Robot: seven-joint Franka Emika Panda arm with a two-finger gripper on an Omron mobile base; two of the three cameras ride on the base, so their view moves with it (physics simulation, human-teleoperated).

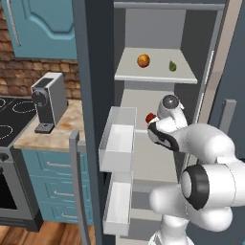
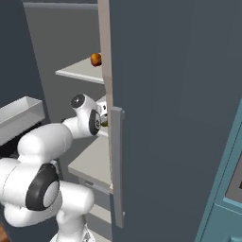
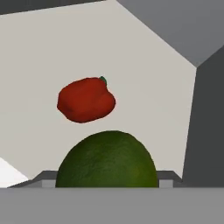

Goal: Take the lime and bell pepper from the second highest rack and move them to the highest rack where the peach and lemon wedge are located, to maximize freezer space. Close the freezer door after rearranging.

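Filling the lower centre of the hand view, the lime [image 3: 107, 159] sits directly in front of the gripper, very close to the camera, held above the second highest rack [image 3: 39, 65]. The gripper [image 1: 154, 128] is clamped on the lime. Just beyond the lime, further along the gripper's axis and slightly to its left in the hand view, lies the bell pepper [image 3: 85, 100] on that rack, apart from the lime. Above the hand, the highest rack [image 1: 155, 75] carries the peach [image 1: 143, 61] and the lemon wedge [image 1: 172, 66], set apart from each other. The freezer door [image 2: 175, 108] stands open beside the arm.
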